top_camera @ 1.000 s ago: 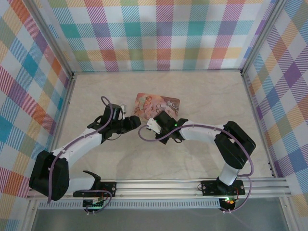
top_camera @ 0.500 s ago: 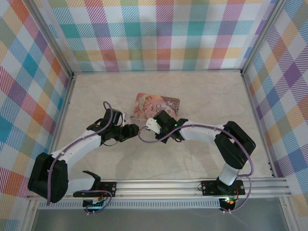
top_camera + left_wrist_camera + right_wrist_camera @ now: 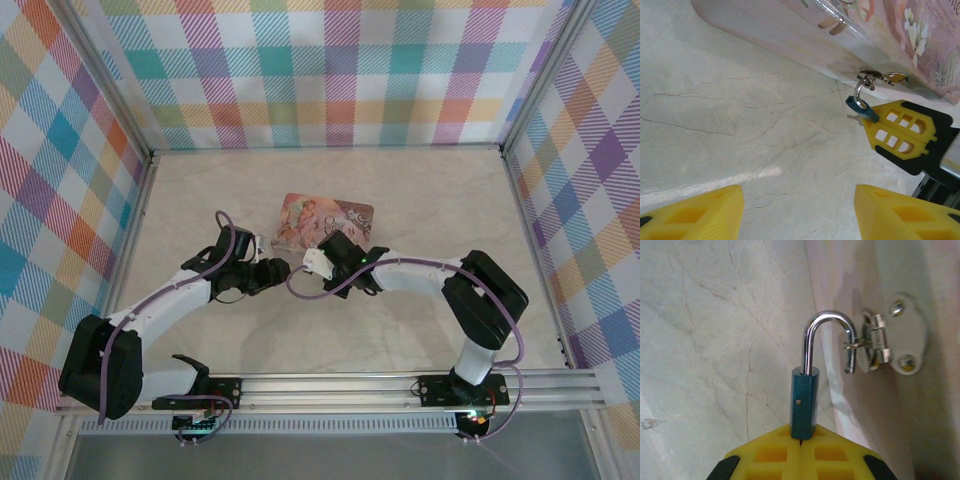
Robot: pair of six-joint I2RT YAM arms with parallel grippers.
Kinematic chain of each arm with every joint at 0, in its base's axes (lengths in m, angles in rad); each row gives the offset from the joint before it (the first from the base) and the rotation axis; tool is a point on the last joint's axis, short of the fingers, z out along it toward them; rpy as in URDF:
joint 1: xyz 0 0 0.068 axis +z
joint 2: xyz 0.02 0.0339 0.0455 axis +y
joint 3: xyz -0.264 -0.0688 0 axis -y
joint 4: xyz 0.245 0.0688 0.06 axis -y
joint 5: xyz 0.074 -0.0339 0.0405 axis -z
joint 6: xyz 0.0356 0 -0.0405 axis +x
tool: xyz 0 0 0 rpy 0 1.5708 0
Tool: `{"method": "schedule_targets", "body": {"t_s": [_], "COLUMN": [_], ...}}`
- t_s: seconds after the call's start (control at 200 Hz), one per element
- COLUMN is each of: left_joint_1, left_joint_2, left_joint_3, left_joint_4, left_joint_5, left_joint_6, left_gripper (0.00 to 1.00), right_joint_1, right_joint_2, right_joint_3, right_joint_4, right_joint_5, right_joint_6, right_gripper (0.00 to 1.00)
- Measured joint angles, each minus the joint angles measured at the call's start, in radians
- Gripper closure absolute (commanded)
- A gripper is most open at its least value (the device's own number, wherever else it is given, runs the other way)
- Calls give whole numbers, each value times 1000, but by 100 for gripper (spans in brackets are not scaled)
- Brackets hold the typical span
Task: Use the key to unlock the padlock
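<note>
The padlock (image 3: 804,407), a small blue cylinder, stands on the tips of my right gripper (image 3: 801,437). Its chrome shackle (image 3: 825,325) is sprung open, the free end hooked through the hasp (image 3: 875,345) on the side of the pink tin (image 3: 330,212). The right fingers are pressed together under the padlock's base, shut on the key (image 3: 855,119), of which a pale sliver shows beside the padlock (image 3: 861,108). My left gripper (image 3: 799,200) is open and holds nothing. It hovers over the table a short way from the padlock and faces it.
The marble-patterned tabletop (image 3: 420,185) is walled by checked panels on three sides. The flat tin lies at its middle, with both wrists close together at its near edge. The yellow right fingers (image 3: 900,132) are to the right of the left gripper's line of sight.
The left gripper has shifted slightly toward the near edge and the right wrist, then held still. The right gripper has stayed shut at the tin's hasp.
</note>
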State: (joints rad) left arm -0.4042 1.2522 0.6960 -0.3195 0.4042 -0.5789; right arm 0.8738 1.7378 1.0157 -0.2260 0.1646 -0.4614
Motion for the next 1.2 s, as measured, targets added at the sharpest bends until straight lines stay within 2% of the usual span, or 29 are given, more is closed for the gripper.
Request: {"method": "schedule_targets", "body": {"t_s": [0.375,1.205], "left_joint_1": [0,0], "left_joint_2": [0,7], "left_joint_3": [0,-8], "left_joint_4": [0,0], "left_joint_5": [7,26], "left_joint_6": [0,0], "left_gripper": [40,40], "right_joint_1": [0,0], "right_joint_2": [13,13], "right_joint_3": [0,1], "right_joint_4": [5,48], "right_joint_5": [4,19], "right_joint_6": [-5,-132], "right_gripper": [100,100]}}
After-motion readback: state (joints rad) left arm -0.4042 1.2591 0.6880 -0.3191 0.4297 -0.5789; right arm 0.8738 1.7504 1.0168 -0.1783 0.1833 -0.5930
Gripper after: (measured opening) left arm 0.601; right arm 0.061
